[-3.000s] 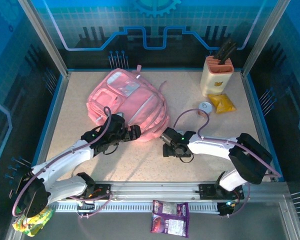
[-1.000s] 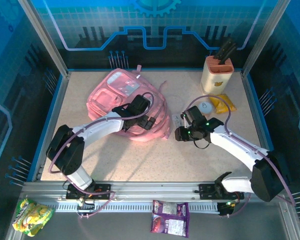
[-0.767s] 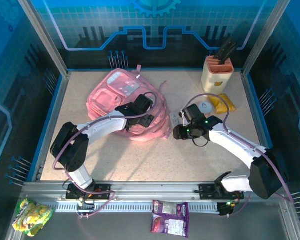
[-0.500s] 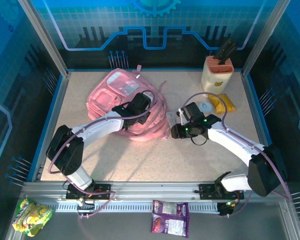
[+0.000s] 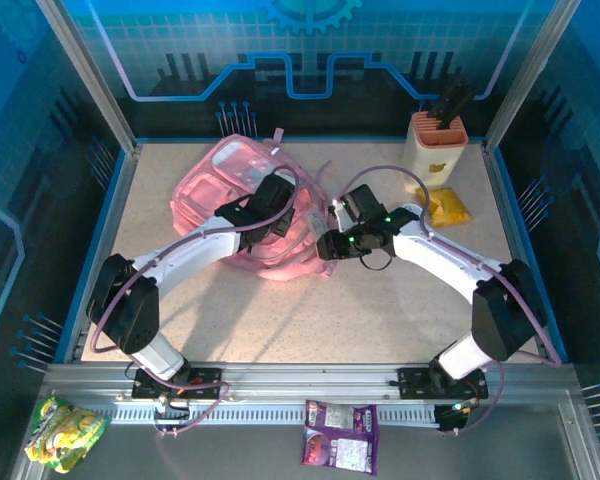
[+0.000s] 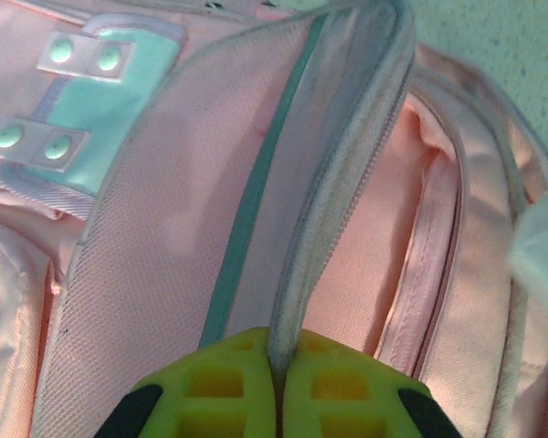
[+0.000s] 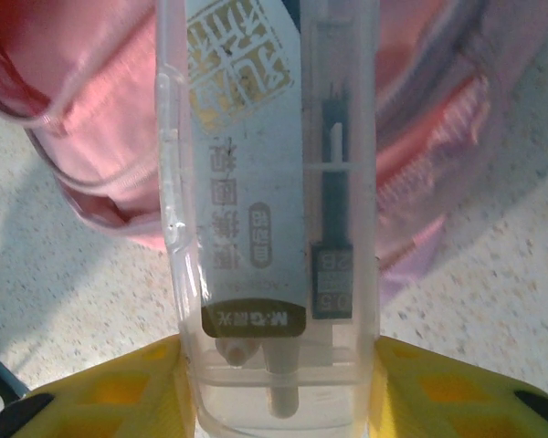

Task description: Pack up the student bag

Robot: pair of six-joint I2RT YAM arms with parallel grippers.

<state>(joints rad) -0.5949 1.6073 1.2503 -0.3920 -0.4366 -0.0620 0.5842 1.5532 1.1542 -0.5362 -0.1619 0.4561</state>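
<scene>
The pink student bag [image 5: 220,190] lies at the table's back left, its main compartment gaping toward the right. My left gripper [image 5: 284,210] is shut on the grey zip edge of the bag's flap [image 6: 347,164], holding it up off the pink lining [image 6: 164,237]. My right gripper [image 5: 332,232] is shut on a clear plastic stationery case [image 7: 269,201] with a printed label and a dark lead tube inside. The case [image 5: 334,214] points at the bag's opening [image 7: 411,109], its far end just over the bag's edge.
A cream knife block [image 5: 433,150] stands at the back right, with a yellow packet [image 5: 446,207] in front of it. A purple snack packet [image 5: 341,434] and a yellow-green packet [image 5: 64,432] lie below the table's front rail.
My left gripper took hold of the bag's zip flap and lifted it. My right gripper carried the clear case up and toward the back, to the bag's opening.
</scene>
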